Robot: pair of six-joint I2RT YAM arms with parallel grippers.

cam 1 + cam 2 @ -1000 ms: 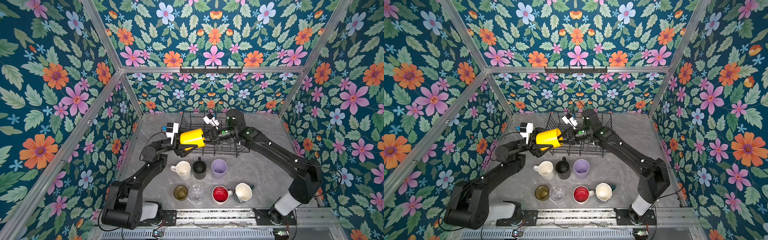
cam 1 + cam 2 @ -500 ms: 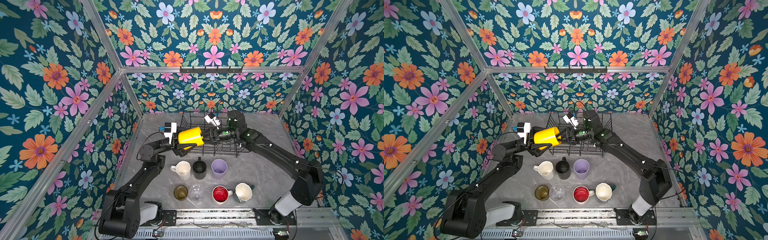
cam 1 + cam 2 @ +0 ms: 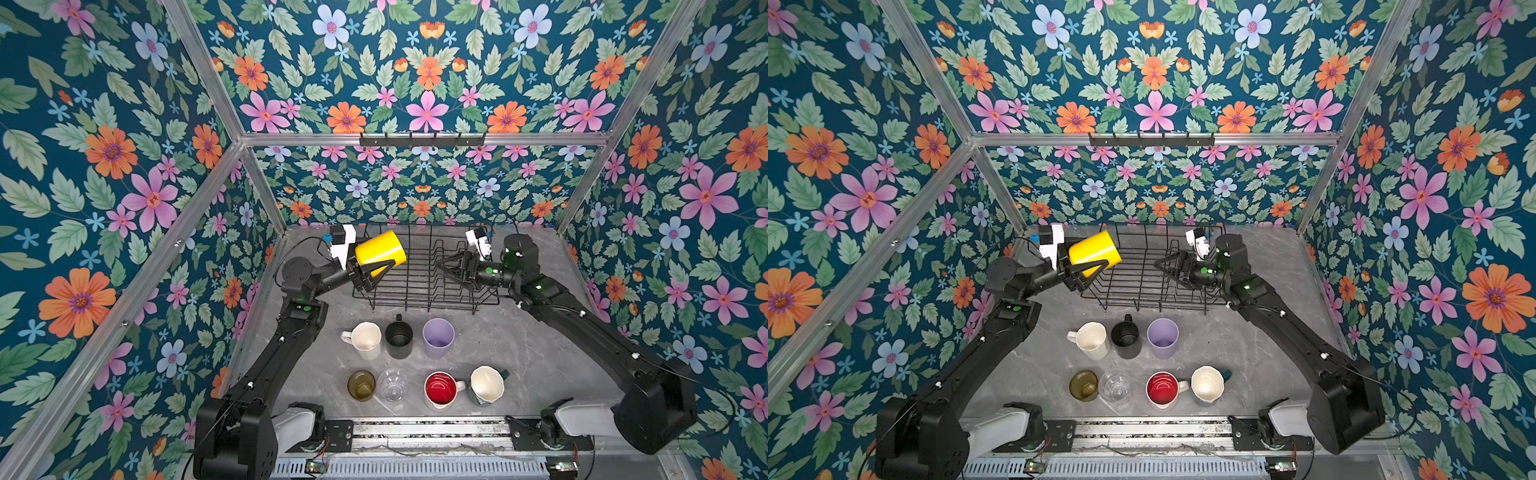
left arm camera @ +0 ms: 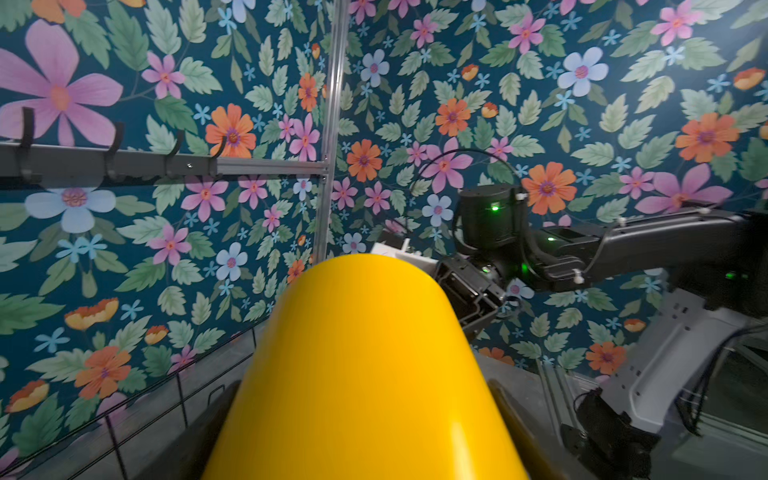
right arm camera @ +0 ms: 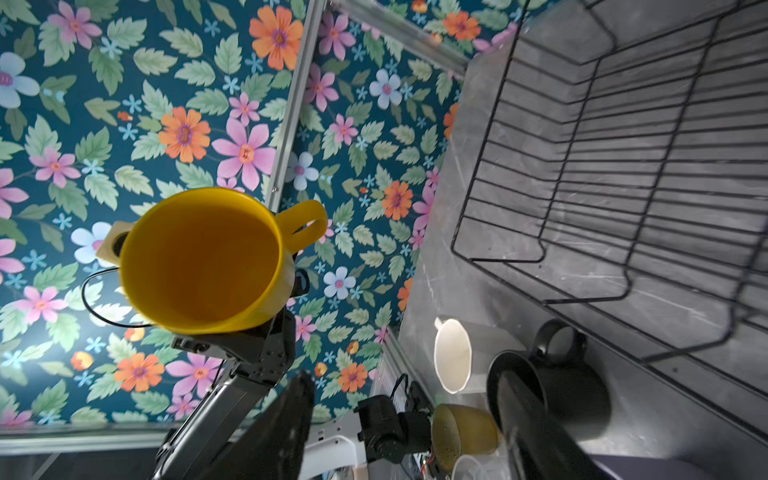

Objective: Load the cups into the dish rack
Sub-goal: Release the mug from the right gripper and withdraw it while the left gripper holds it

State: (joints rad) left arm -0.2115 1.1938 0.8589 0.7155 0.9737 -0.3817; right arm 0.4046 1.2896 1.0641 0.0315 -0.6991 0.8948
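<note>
Yellow mug (image 3: 380,252) pinched by the left jaws, one on either side of its whole body. It hangs tilted almost onto its side at the left end of the dish rack (image 3: 424,297), raised off the wires. The left arm (image 3: 291,332) climbs from the near edge, bends at the elbow and reaches level toward the rack. The right arm (image 3: 582,326) mirrors this pose. The right jaws are spread and hold nothing, and they sit above the right half of the rack, tips aimed at the mug and well apart from it.

Both top views show the mug only as a closed cylinder. The right wrist view alone looks into its open mouth (image 5: 199,262) and shows the handle (image 5: 305,222). The left wrist view sees just the smooth outer wall (image 4: 365,374), with the right arm and a hook rail (image 4: 104,166) beyond.

Only the top views take in all the other cups — two upright rows on the grey surface (image 3: 519,353) in front of the rack:
- Far row: cream mug (image 3: 365,338), black mug (image 3: 399,338), lilac tumbler (image 3: 438,336).
- Near row: olive glass (image 3: 360,384), clear glass (image 3: 392,384), red-lined mug (image 3: 440,388), teal mug (image 3: 486,384).
</note>
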